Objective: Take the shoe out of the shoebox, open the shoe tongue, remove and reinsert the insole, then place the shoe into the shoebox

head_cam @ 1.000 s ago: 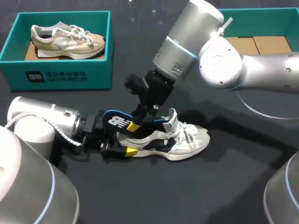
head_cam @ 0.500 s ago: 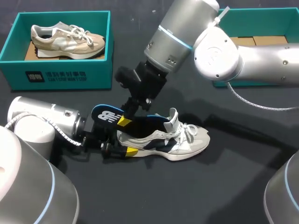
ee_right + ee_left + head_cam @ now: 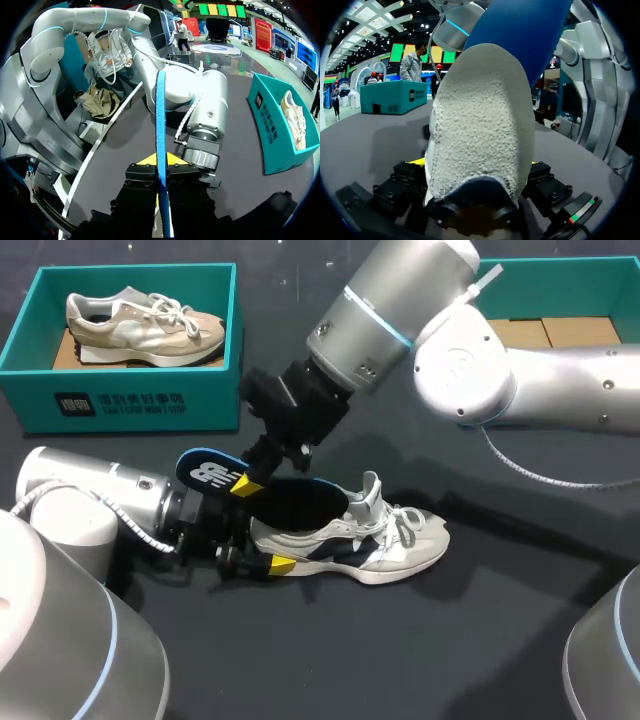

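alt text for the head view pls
The right gripper holds a blue insole, lifted partly out of a white sneaker whose heel the left gripper clamps on the black table. A beige shoe lies in a teal shoebox behind.

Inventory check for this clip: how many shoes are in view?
2. A beige shoe lies in the left shoebox; a white shoe lies on the table. The right arm hides part of the right shoebox.

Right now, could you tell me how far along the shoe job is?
Done: the shoe lies on the table, tongue raised. In hand: the left gripper grips its heel while the right gripper holds the blue insole, heel end raised. Left: pull it free, reinsert it, return the shoe to the empty shoebox.
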`<state>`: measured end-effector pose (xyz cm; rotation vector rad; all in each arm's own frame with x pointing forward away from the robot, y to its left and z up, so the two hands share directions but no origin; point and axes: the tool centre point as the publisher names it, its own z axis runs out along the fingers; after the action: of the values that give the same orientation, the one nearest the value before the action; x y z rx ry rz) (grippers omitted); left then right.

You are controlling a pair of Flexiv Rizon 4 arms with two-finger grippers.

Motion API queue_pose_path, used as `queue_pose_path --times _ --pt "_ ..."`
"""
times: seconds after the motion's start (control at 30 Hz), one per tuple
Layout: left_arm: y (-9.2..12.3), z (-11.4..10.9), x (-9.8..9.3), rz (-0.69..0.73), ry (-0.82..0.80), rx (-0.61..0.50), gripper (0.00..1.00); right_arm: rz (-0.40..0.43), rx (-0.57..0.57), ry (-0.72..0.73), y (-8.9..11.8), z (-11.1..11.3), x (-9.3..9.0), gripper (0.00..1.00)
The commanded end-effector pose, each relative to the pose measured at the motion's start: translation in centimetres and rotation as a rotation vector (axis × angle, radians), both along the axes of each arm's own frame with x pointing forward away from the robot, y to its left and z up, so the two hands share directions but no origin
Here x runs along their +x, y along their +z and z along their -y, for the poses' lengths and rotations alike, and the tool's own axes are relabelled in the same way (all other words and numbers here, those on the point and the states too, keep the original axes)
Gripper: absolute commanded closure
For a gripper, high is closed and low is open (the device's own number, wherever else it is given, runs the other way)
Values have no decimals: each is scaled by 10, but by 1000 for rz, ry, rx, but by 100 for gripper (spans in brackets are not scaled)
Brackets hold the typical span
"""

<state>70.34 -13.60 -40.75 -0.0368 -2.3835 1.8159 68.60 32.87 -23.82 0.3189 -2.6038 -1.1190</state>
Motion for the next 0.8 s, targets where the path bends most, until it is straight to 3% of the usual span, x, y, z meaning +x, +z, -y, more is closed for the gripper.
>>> queue_pose_path --times 0.03,0.3,0.8 --pt "-1 1 0 0 0 2 100 13 72 -23 16 7 -12 100" --pt "-1 1 0 0 0 2 100 18 237 -71 87 7 -22 100" --pt "-1 1 0 0 0 2 100 18 237 -71 87 7 -22 100"
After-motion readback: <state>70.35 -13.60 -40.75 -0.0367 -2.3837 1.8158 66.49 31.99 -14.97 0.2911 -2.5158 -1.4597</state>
